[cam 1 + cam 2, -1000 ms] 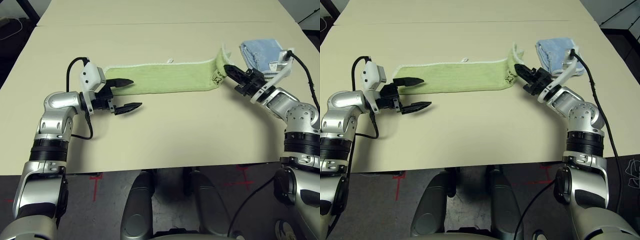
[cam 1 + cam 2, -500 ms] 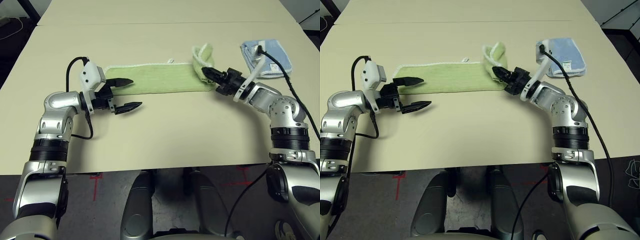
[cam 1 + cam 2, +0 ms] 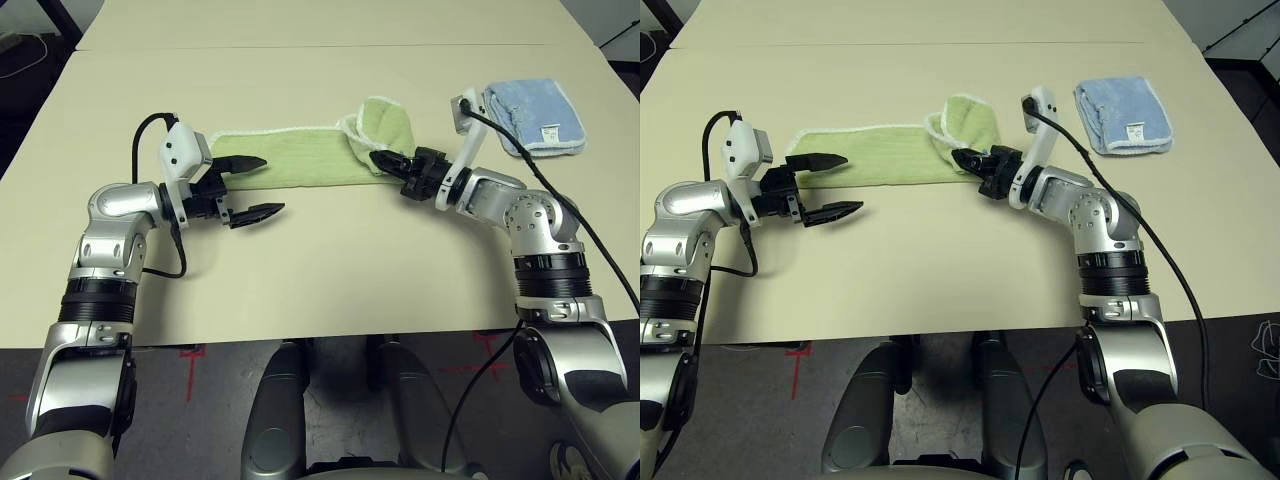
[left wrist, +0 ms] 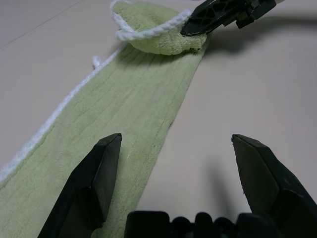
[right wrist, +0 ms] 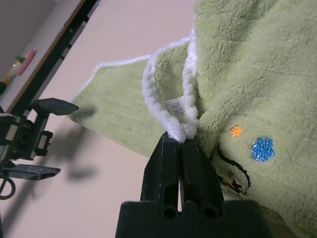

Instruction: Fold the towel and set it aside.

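**Right claw clenched on towel's curled end**

The right arm reaches forward and inward over the surface (image 3: 320,270), its claw angled toward the left. That right claw (image 3: 374,156) grips the white edging of the towel (image 3: 290,158), which lies left of the blue cloth (image 3: 535,112). The left arm stands farther left of the blue cloth, bent inward, its left claw (image 3: 275,186) released and spread wide, one finger over the towel, the other over bare surface. The towel is a long green strip, flat along its left part; the end nearer the blue cloth is raised and curled back, showing a white label (image 5: 175,106) and orange and blue embroidery (image 5: 262,149).
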Robot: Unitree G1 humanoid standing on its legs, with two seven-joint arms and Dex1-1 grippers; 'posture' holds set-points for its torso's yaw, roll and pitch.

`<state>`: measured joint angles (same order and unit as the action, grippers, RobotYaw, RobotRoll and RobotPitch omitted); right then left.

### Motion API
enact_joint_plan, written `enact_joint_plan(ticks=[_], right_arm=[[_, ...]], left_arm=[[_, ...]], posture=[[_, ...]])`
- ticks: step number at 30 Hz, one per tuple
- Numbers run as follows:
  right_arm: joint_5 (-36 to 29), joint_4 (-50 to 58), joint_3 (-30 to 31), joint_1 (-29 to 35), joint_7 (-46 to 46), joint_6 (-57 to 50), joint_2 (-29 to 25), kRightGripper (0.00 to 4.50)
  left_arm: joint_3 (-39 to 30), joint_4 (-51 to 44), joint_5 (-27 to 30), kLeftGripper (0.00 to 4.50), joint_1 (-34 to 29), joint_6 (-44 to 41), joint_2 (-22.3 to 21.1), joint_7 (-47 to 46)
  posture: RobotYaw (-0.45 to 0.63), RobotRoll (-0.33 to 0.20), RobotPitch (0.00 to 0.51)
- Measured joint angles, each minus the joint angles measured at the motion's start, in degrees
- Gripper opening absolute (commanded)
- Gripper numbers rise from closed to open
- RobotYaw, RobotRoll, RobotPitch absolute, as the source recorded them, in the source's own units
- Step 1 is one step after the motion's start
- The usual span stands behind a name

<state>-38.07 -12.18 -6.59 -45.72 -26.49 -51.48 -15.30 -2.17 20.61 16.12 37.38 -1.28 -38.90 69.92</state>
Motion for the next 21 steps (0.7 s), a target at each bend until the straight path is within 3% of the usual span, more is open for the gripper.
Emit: enact_joint_plan(ticks=[3,13,21], right_arm=[[0.71,0.95,0.58,0.13,-0.02,-0.95,-0.02,0.82],[0.73,5.23,1.26,0.44,-1.65,-5.09,-0.61,4.48],[-0.52,4.06,0.97,-2.03,-2.48,-4.92,2.18,4.48]], left_arm=[[0.00,-0.17,0.00,4.50,-0.03,-0.05,-0.02,0.00],[0.00,-0.30,0.00,4.50,-0.04,-0.16,-0.03,-0.02],[0.02,-0.18,-0.02,4.50,0.03,-0.15,0.10,-0.27]], posture=[[0.03,0.000,0.248],[0.01,0.000,0.245],[0.02,0.000,0.245]])
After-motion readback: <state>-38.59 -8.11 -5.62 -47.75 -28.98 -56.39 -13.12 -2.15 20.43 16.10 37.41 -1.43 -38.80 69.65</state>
